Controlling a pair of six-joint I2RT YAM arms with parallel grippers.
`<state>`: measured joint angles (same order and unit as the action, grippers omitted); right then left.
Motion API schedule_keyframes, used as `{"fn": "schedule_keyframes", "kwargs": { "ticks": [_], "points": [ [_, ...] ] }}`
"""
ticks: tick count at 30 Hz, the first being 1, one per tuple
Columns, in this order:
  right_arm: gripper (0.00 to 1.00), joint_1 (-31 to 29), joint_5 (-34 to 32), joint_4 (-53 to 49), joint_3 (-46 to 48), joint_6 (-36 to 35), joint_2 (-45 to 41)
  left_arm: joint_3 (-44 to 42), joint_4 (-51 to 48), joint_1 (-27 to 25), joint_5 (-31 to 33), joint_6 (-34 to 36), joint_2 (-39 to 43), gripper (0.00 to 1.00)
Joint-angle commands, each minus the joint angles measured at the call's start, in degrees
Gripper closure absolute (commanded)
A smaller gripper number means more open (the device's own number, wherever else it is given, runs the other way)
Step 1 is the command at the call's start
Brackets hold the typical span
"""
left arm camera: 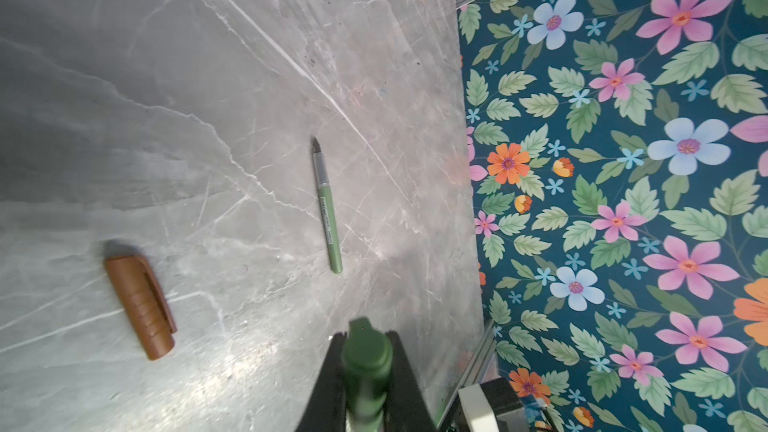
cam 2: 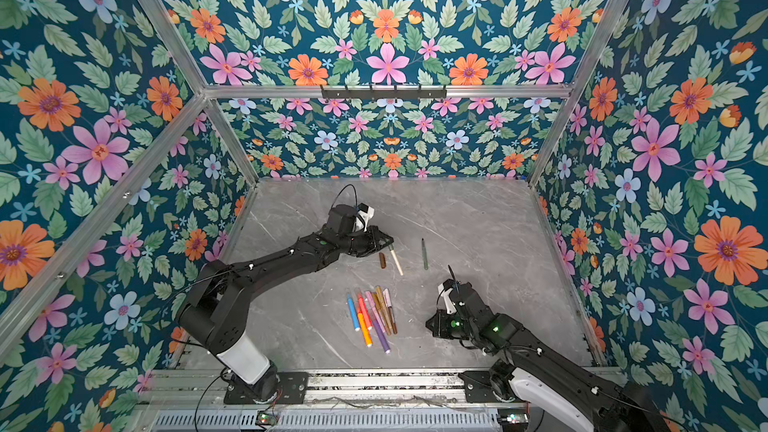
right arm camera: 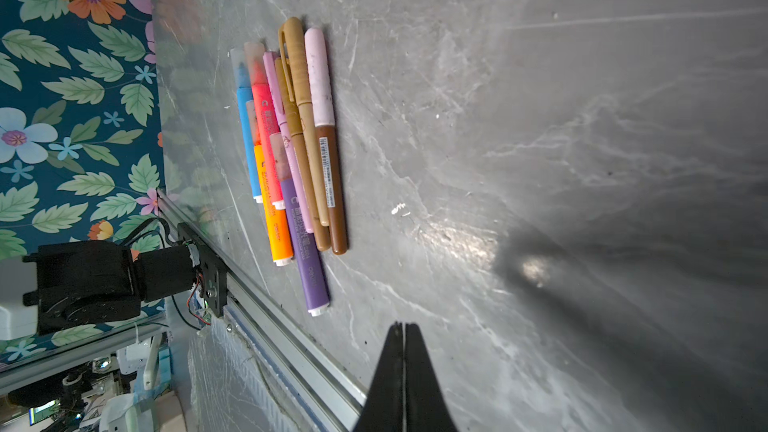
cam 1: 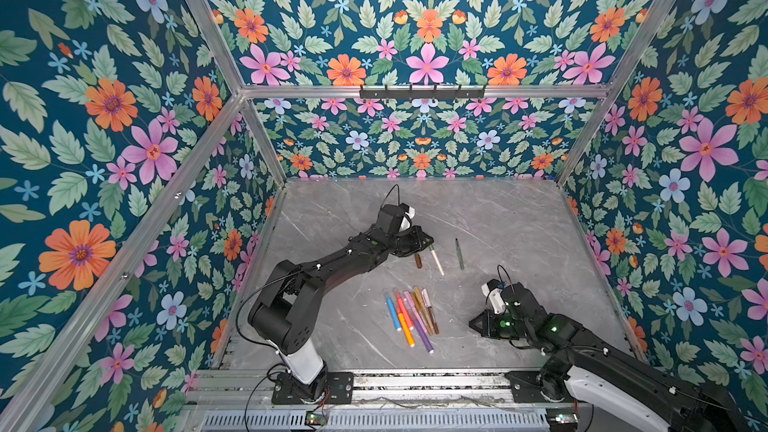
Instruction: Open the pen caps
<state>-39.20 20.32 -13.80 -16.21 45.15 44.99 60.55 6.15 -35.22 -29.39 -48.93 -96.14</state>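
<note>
My left gripper (left arm camera: 365,332) is shut on an olive-green pen cap (left arm camera: 366,357), which sticks out between the two black fingers. In both top views that gripper (cam 1: 428,242) hovers at mid-table, holding a cream-bodied pen by its green-capped end. An uncapped green pen (left arm camera: 327,210) lies on the table beyond it, with a loose brown cap (left arm camera: 141,305) off to the side. Several capped pens (right arm camera: 291,139) lie bundled near the front, with pink (right arm camera: 319,77), tan (right arm camera: 297,60) and translucent caps on. My right gripper (right arm camera: 403,326) is shut and empty, right of the bundle.
The grey marble table (cam 1: 519,222) is boxed in by floral walls (cam 1: 124,139) with aluminium frame posts. A metal rail (cam 1: 415,382) carrying both arm bases runs along the front edge. The green pen (cam 1: 459,253) and brown cap (cam 1: 418,260) lie close to the left gripper.
</note>
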Motion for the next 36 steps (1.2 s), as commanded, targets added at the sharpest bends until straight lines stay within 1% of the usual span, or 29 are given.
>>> {"fn": "schedule_keyframes", "kwargs": {
  "ticks": [1, 6, 8, 11, 13, 15, 16, 19, 24, 25, 26, 28, 29, 30, 31, 33, 35, 36],
  "points": [
    [1.0, -0.1, -1.6, 0.1, 0.4, 0.3, -0.4, -0.2, -1.9, 0.3, 0.9, 2.8, 0.2, 1.0],
    [1.0, -0.1, -1.9, 0.5, 1.1, 0.5, -0.3, -1.4, -2.9, 1.1, 0.8, 4.2, 0.1, 1.0],
    [1.0, -0.1, -1.3, 1.8, 1.6, 0.5, -0.4, -1.6, -2.4, 1.1, -0.9, 4.2, -0.5, 1.0],
    [0.64, -0.1, 1.1, 5.5, 1.4, 0.3, -0.3, -1.5, 0.5, 0.2, -6.7, 2.8, -2.0, 1.0],
    [0.42, 0.0, 1.8, 6.3, -0.3, -0.8, 0.6, -1.0, 1.4, -1.9, -8.8, 2.3, -2.6, 1.0],
    [0.28, -0.1, 1.8, 5.9, -2.7, -2.2, 2.0, -0.4, 1.1, -4.5, -8.9, 2.2, -2.5, 1.0],
    [0.25, 0.0, 1.8, 5.7, -3.9, -3.2, 3.0, -0.4, 1.1, -5.8, -8.5, 1.6, -2.3, 1.0],
    [0.24, 0.3, 1.9, 5.7, -7.5, -5.1, 6.8, -1.7, 3.7, -9.5, -8.4, -1.4, -1.6, 1.0],
    [0.28, 1.4, 1.2, 4.8, -12.1, -7.1, 11.9, -4.7, 9.6, -13.2, -8.6, -6.2, -0.2, 1.0],
    [0.3, 1.4, 0.8, 4.5, -12.7, -7.7, 12.4, -5.0, 9.8, -13.7, -8.4, -6.4, 0.2, 1.0],
    [0.35, 1.5, 0.7, 4.4, -13.2, -7.9, 12.6, -5.3, 9.8, -14.0, -8.3, -6.5, 0.5, 1.0],
    [0.55, 1.8, 0.8, 4.7, -13.8, -8.1, 12.9, -6.0, 10.7, -14.5, -8.1, -7.1, 0.9, 1.0],
    [0.72, 2.0, 1.0, 4.8, -14.0, -8.1, 13.1, -6.2, 11.2, -14.6, -8.2, -7.3, 1.0, 1.0],
    [0.93, 2.1, 1.2, 4.8, -14.2, -8.1, 13.5, -6.4, 11.7, -14.6, -8.4, -7.5, 1.0, 1.0],
    [1.0, 2.1, 1.3, 4.6, -14.4, -8.1, 13.9, -6.3, 11.9, -14.6, -8.4, -7.6, 1.0, 1.0],
    [1.0, 2.1, 2.4, 4.8, -14.0, -8.0, 14.3, -5.6, 11.4, -14.4, -8.4, -7.3, 1.0, 1.0],
    [1.0, 1.8, 3.6, 6.2, -12.3, -6.6, 13.8, -2.9, 6.7, -12.9, -7.3, -4.7, 0.5, 1.0],
    [1.0, 1.1, 3.5, 7.6, -10.6, -5.1, 13.0, -0.9, 3.6, -11.4, -6.6, -2.7, 0.0, 1.0]
  ]
}}
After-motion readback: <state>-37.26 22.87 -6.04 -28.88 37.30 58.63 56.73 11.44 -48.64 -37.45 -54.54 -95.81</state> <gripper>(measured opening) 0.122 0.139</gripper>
